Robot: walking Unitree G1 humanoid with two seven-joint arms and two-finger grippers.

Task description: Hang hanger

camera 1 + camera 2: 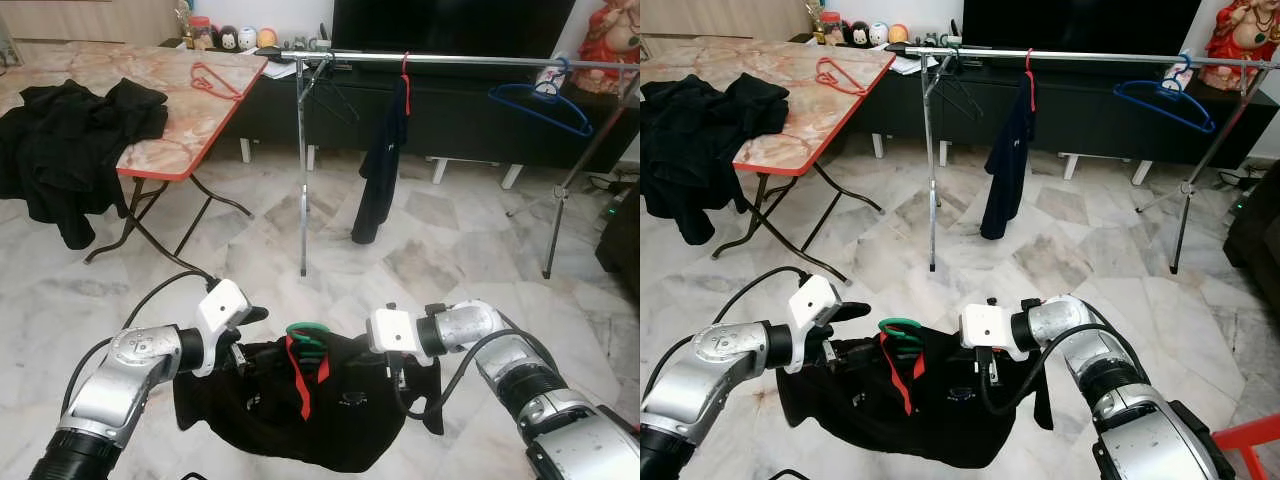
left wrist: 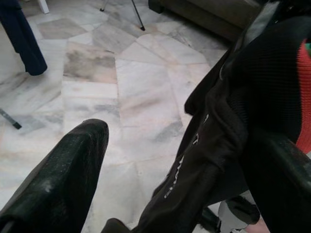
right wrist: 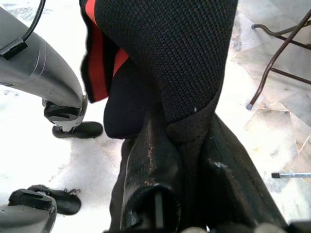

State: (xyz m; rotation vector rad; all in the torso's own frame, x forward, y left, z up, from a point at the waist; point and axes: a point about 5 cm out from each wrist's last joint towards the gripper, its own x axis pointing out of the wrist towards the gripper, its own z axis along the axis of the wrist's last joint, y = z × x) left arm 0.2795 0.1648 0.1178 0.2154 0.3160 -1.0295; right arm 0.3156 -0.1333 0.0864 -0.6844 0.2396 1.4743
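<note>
A black shirt with red collar trim (image 1: 310,400) is held up low in front of the robot, above the marble floor (image 1: 450,260), stretched between the two arms. A green hanger (image 1: 306,338) sits at the neck of the shirt, its hook showing above the collar. The left pincer (image 1: 238,352) is at the shirt's left shoulder; in the left wrist view one black finger (image 2: 63,179) stands clear of the cloth while the fabric lies against the other, so whether the cloth is actually pinched cannot be told. The right pincer (image 3: 189,145) is clamped on the shirt's right shoulder, the knit cloth being pressed between its two fingers (seen close in the right wrist view).

Further ahead a metal clothes rail (image 1: 450,58) stands across the room, well apart from the held shirt. On it are hung a dark garment on a red hanger (image 1: 382,165), an empty black hanger (image 1: 335,98) and a blue hanger (image 1: 540,105). To the left a folding worktop (image 1: 170,110) carries a heap of black clothes (image 1: 70,130) and a red hanger (image 1: 212,80).
</note>
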